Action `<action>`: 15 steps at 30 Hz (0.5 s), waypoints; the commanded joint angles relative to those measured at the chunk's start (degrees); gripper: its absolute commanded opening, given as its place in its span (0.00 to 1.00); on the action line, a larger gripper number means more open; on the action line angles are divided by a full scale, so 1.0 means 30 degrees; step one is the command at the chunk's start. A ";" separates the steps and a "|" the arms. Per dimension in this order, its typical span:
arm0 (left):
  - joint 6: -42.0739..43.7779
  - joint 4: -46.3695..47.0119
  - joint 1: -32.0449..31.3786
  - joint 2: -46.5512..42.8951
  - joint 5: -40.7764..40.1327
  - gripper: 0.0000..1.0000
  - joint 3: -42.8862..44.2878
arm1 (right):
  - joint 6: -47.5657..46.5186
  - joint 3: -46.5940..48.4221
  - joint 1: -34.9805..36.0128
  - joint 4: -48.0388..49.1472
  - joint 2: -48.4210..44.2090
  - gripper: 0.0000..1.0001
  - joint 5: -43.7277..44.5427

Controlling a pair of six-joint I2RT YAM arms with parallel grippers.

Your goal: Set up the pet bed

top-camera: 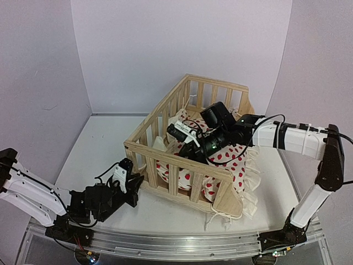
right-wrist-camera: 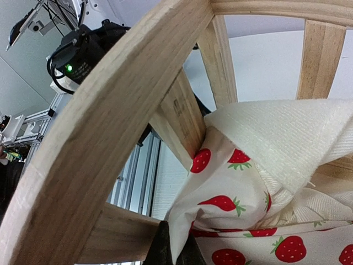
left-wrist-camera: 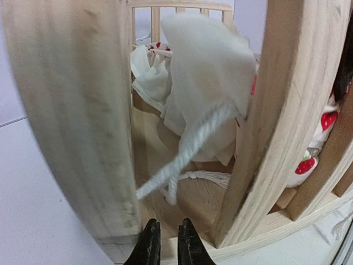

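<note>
The pet bed point(top-camera: 182, 165), a light pine frame with slatted rails, stands mid-table. Its strawberry-print cushion point(top-camera: 226, 155) lies bunched inside. My right gripper point(top-camera: 186, 150) reaches in from the right, shut on a fold of the cushion point(right-wrist-camera: 248, 182) next to a rail slat point(right-wrist-camera: 110, 110); the fold runs between its tips point(right-wrist-camera: 179, 251). My left gripper point(top-camera: 133, 181) is low at the bed's front-left corner. Its jaws point(left-wrist-camera: 168, 243) stand a narrow gap apart with nothing between them. A white tie string point(left-wrist-camera: 187, 146) hangs just beyond them, between two posts point(left-wrist-camera: 77, 110).
White walls enclose the table on three sides. The cushion's ruffle point(top-camera: 256, 165) spills over the bed's right side, and loose tie strings point(top-camera: 218, 218) lie on the table at its front right. An aluminium rail point(top-camera: 165, 243) runs along the near edge.
</note>
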 commanded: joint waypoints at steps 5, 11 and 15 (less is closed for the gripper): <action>0.0661 0.1897 0.0119 -0.1193 0.0294 0.12 -0.0719 | 0.0081 0.2512 0.0414 -0.0176 0.1914 0.00 -0.3047; 0.1143 0.3070 0.0106 0.0680 0.0306 0.12 -0.0172 | 0.0146 0.3454 0.0421 -0.0724 0.2792 0.00 -0.4689; 0.1468 0.3783 0.0105 0.1546 -0.0231 0.17 0.0103 | 0.0145 0.3490 0.0428 -0.0844 0.2822 0.00 -0.4825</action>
